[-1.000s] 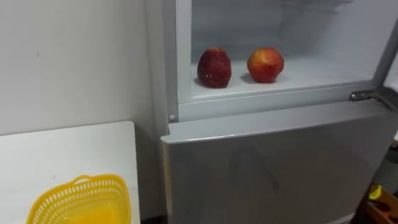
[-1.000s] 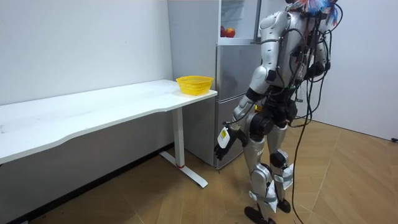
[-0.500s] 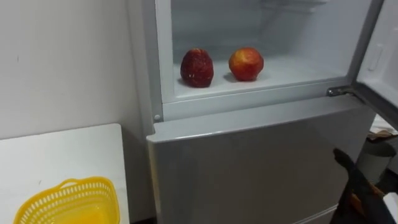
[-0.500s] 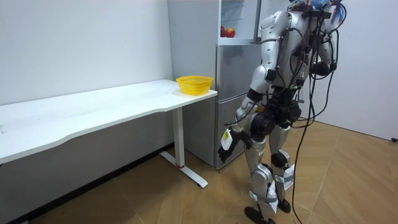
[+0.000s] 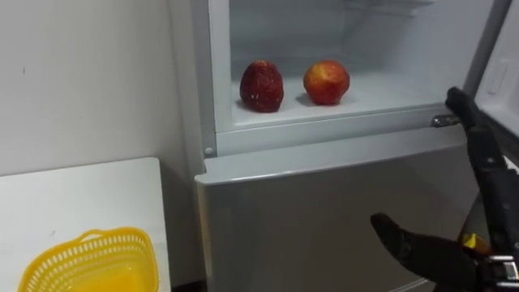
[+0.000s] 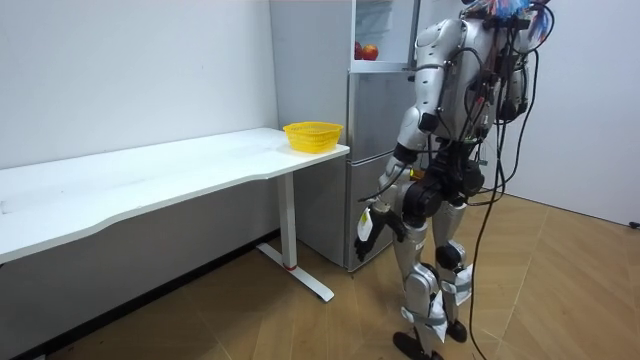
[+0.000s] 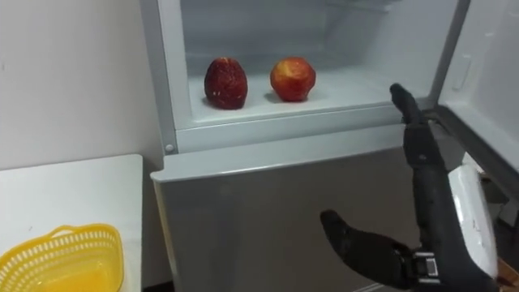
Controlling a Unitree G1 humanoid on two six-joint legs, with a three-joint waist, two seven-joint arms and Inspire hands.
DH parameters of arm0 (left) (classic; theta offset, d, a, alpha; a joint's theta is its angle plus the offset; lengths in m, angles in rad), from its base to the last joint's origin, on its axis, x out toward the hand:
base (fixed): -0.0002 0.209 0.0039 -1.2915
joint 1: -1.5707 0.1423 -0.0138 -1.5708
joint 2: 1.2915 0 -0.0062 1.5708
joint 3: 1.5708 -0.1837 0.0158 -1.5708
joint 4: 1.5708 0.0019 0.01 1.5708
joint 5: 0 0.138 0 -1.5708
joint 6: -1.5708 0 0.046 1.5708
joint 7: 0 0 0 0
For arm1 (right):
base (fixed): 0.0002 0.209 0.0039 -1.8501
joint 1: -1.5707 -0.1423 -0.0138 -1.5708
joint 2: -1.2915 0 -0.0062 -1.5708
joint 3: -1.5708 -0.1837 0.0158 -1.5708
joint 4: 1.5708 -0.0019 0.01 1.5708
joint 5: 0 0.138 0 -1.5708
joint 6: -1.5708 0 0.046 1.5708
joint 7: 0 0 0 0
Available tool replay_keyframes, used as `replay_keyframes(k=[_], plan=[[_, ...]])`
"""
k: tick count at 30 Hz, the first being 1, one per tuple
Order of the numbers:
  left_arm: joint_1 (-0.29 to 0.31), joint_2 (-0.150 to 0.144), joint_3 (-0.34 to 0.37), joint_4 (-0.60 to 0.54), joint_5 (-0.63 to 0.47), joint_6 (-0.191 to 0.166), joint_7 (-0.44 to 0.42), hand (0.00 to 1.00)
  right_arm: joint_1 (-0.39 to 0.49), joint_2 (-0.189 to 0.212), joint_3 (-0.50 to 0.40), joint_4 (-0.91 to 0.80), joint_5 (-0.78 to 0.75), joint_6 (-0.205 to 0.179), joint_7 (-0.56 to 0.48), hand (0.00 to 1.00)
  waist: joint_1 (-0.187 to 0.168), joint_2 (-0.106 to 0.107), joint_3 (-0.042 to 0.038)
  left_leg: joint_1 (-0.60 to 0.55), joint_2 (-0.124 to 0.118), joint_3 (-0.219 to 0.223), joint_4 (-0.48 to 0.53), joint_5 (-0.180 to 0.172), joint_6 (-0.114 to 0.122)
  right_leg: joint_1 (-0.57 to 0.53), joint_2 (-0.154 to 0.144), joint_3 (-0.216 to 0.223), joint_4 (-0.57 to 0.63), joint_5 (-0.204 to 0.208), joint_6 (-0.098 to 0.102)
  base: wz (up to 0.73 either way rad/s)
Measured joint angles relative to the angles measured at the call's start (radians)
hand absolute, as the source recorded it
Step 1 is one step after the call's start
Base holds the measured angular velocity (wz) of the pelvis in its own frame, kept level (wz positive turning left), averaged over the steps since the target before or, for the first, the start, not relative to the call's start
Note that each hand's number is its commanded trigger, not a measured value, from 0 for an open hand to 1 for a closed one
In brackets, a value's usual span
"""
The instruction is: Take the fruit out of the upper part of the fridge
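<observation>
Hovering by open fridge (image 7: 268,203), right robot hand (image 7: 428,212) w/ fingers (image 7: 409,122) straight, thumb apart; strawberry (image 7: 225,83) & peach (image 7: 293,79) on shelf (image 7: 357,88).

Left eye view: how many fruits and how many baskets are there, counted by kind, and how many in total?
Fruits: 2 (dark red bumpy fruit, round red-orange fruit)
Baskets: 1 (yellow plastic lattice basket)
Total: 3

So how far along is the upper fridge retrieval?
Done: the upper door is open and the robot stands at the fridge. In hand: nothing. The right hand is raised, open, touching neither fruit; the left hand hangs low. The dark red fruit and red-orange fruit sit on the shelf. Left: grasp, bring out, probably to the yellow basket.
</observation>
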Motion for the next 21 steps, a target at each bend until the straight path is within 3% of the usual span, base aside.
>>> replay_keyframes(k=[8, 12, 15, 21], plan=[[-0.018, 0.0, 0.005, 0.029, 0.009, 0.011, -0.023, 0.0, -0.129, -0.037, -0.019, 0.069, -0.01, -0.035, -0.144, 0.0, 0.007, -0.015, 0.0131, -0.01, -0.002, -0.047, 0.02, 0.0, 0.0, 0.015, -0.009, -0.064, -0.001, 0.0, 0.0, 0.16], [-0.017, -0.002, 0.004, 0.026, 0.007, 0.017, -0.024, 0.0, -0.18, -0.041, -0.023, 0.098, -0.005, -0.035, -0.205, 0.0, 0.013, -0.018, 0.0114, -0.019, -0.003, -0.057, 0.024, 0.0, 0.0, 0.014, -0.011, -0.083, -0.006, 0.0, 0.0, 0.09], [-0.019, -0.002, 0.005, 0.02, 0.01, 0.022, -0.024, 0.0, -0.192, -0.047, -0.023, 0.098, 0.011, -0.034, -0.223, 0.0, 0.026, -0.023, 0.0042, -0.032, -0.005, -0.067, 0.034, 0.001, -0.001, 0.017, -0.012, -0.092, -0.018, 0.001, -0.002, 0.1], [-0.022, -0.001, 0.007, 0.008, 0.035, 0.038, -0.024, 0.0, -0.271, -0.12, -0.021, 0.183, 0.027, -0.031, -0.221, 0.0, 0.045, -0.033, 0.003, -0.024, -0.01, -0.086, 0.038, 0.001, 0.0, 0.032, -0.019, -0.107, -0.021, 0.001, -0.002, 0.08]])
